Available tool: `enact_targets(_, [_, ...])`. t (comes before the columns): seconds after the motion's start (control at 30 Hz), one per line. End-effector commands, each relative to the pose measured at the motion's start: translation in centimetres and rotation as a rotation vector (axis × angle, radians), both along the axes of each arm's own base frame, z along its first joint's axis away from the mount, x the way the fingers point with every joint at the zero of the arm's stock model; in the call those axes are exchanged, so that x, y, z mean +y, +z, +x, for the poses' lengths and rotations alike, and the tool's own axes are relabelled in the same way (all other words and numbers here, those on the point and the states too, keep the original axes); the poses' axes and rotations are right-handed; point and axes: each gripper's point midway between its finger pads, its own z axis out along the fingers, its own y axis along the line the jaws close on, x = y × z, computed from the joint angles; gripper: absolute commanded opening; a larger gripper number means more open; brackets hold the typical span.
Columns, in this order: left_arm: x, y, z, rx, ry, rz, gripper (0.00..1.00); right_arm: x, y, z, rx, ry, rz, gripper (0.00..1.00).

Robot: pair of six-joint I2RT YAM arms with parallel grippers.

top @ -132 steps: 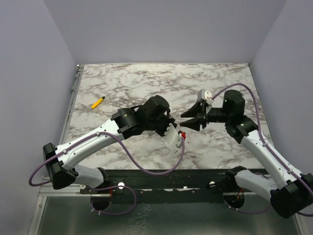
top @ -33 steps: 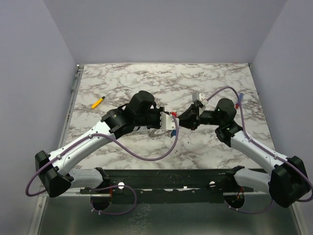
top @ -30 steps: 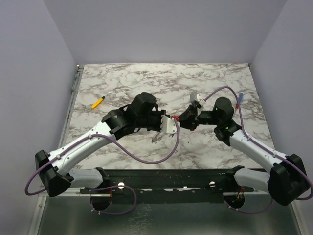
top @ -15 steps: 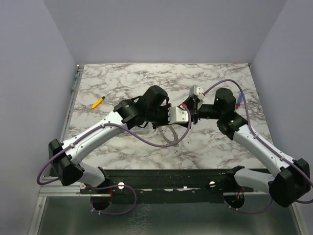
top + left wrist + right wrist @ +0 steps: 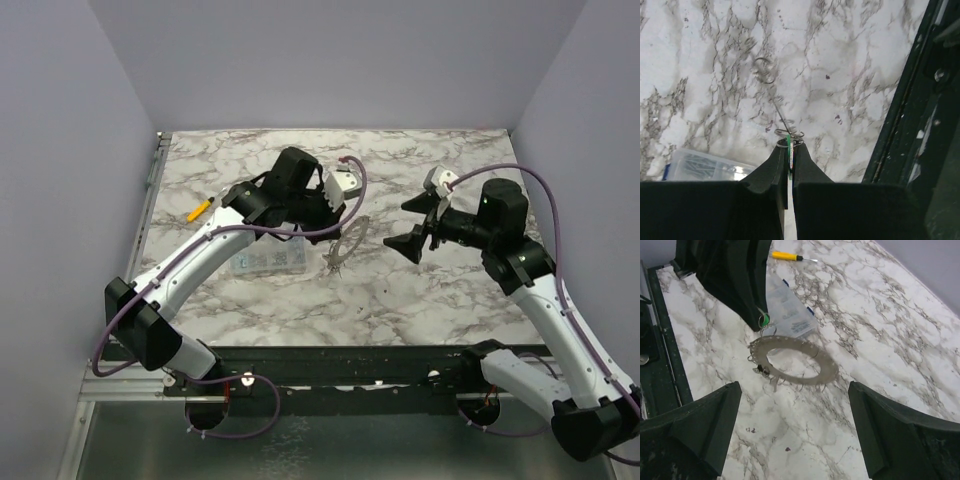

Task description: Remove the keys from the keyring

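Observation:
My left gripper [image 5: 788, 146] is shut on the green-headed key [image 5: 788, 142], which shows edge-on between its fingertips. The keyring [image 5: 826, 371], a wide flat grey ring, hangs tilted from that key above the marble, and in the top view the keyring [image 5: 347, 243] sits just right of the left arm. More small keys [image 5: 764, 371] dangle from its near rim. My right gripper [image 5: 795, 389] stands wide open with nothing between its fingers, well back from the ring; in the top view the right gripper [image 5: 408, 224] is right of the ring.
A clear compartment box [image 5: 268, 262] lies on the marble left of the ring. A yellow screwdriver [image 5: 203, 208] rests near the table's left edge. The black rail [image 5: 920, 115] runs along the near edge.
My right gripper has opened and drawn back to the right, away from the ring. The left wrist has turned with the ring hanging from the key, uncovering the clear box.

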Motion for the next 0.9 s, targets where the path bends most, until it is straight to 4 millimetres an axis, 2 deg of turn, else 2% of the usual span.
enact_targets(0.0, [-0.5, 4.2, -0.7, 0.150, 0.092, -0.240, 0.00, -1.1, -1.6, -1.1, 0.054, -0.061, 0.000, 1.00])
enact_targets(0.17, [0.6, 5.9, -0.3, 0.279, 0.209, -0.366, 0.00, -0.9, -3.1, -1.9, 0.087, 0.010, -0.066, 0.97])
enact_targets(0.33, [1.7, 4.6, -0.1, 0.469, 0.342, -0.444, 0.00, -0.7, -3.2, -2.1, 0.111, 0.052, -0.094, 0.95])
enact_targets(0.47, [1.6, 4.3, -0.8, 0.676, 0.372, -0.547, 0.00, -0.8, -1.7, -1.9, 0.041, 0.057, -0.100, 0.94])
enact_targets(0.6, [1.7, 4.8, -0.7, 0.802, 0.400, -0.620, 0.00, 0.0, 0.2, -2.0, 0.005, 0.109, -0.072, 0.87])
enact_targets(0.87, [1.9, 5.8, -0.7, 1.126, 0.470, -0.797, 0.00, 2.5, 0.8, -2.8, 0.002, 0.147, -0.041, 0.70])
